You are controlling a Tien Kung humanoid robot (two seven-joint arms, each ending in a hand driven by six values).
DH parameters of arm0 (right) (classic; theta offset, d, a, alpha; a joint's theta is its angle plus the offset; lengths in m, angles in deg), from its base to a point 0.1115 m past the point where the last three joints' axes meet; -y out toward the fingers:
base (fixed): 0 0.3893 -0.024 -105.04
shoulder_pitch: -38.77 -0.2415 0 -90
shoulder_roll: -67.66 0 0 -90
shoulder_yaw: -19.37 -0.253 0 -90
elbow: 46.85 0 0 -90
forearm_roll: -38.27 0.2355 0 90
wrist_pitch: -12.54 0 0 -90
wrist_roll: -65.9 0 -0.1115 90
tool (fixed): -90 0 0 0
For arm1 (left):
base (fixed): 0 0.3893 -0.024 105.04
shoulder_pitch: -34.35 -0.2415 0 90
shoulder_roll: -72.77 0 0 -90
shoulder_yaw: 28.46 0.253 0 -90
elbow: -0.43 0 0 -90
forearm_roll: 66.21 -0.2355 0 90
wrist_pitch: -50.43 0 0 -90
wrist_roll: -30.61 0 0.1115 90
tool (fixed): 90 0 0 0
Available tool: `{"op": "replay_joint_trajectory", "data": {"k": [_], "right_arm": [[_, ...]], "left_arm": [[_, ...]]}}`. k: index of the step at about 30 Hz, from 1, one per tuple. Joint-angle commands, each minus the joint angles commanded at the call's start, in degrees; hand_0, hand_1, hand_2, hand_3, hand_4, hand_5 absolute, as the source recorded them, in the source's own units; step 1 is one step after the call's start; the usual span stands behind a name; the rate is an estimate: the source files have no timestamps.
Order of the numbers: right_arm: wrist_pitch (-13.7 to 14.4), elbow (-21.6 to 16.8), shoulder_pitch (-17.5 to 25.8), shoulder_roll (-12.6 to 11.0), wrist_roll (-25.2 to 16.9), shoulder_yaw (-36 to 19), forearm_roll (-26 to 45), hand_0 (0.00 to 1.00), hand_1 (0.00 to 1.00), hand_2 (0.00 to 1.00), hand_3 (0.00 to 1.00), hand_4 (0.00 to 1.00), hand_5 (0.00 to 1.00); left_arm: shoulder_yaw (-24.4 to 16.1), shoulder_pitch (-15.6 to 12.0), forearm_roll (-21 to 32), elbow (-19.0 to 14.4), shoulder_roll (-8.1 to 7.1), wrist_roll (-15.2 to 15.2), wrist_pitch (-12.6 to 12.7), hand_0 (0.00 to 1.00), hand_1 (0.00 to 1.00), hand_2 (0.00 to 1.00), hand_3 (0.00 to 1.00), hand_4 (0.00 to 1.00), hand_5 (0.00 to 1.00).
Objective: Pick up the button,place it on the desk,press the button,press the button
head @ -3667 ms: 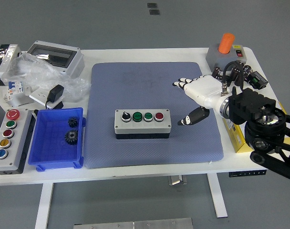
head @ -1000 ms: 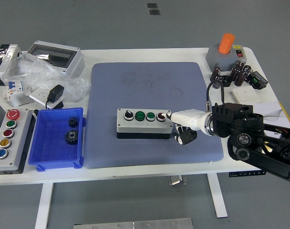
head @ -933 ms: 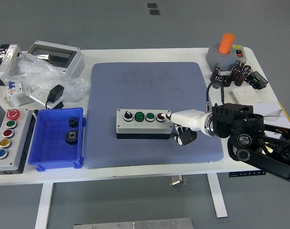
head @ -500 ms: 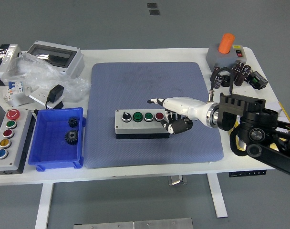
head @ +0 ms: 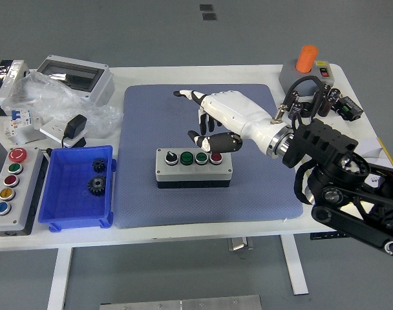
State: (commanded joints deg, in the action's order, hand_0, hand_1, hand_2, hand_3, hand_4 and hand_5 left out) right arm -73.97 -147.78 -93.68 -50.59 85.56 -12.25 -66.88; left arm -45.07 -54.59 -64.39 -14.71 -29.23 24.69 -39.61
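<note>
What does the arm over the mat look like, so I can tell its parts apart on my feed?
Only the right arm shows. The right hand has a white shell over palm and finger backs, with black fingertips and a black thumb. A silver ring joins it to a bulky black forearm with round joint housings. A thin black cable loops above the wrist.

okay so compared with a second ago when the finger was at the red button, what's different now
The right hand has lifted off the red button at the button box's right end, moving up and toward the far side of the blue mat. It has its index finger extended and the others curled, holding nothing, above the box's buttons. The box itself sits roughly where it was, and the blue bin and the other table items are unchanged.
</note>
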Motion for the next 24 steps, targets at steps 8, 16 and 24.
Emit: {"op": "replay_joint_trajectory", "data": {"k": [8, 16, 24], "right_arm": [[-2.93, 2.93, -0.86, 4.66, 2.77, 2.06, -9.42, 0.985, 0.998, 0.998, 0.998, 0.987, 0.516], [-7.34, 9.26, -3.59, 8.14, 5.54, 6.72, -10.31, 0.998, 0.998, 0.998, 0.998, 0.998, 0.561], [-7.02, 13.88, -5.16, 11.09, 7.21, 11.31, -11.30, 0.998, 0.998, 0.998, 0.998, 0.998, 0.566]], "left_arm": [[-0.38, 0.12, -0.50, -0.01, 0.01, 0.20, -0.04, 0.640, 0.656, 0.597, 0.576, 0.514, 0.153], [-0.67, 0.28, -0.87, -0.04, -0.13, 0.39, -0.07, 0.640, 0.656, 0.597, 0.576, 0.512, 0.149], [-0.73, 0.42, -1.07, -0.05, -0.21, 0.38, -0.17, 0.640, 0.656, 0.597, 0.576, 0.513, 0.148]]}}
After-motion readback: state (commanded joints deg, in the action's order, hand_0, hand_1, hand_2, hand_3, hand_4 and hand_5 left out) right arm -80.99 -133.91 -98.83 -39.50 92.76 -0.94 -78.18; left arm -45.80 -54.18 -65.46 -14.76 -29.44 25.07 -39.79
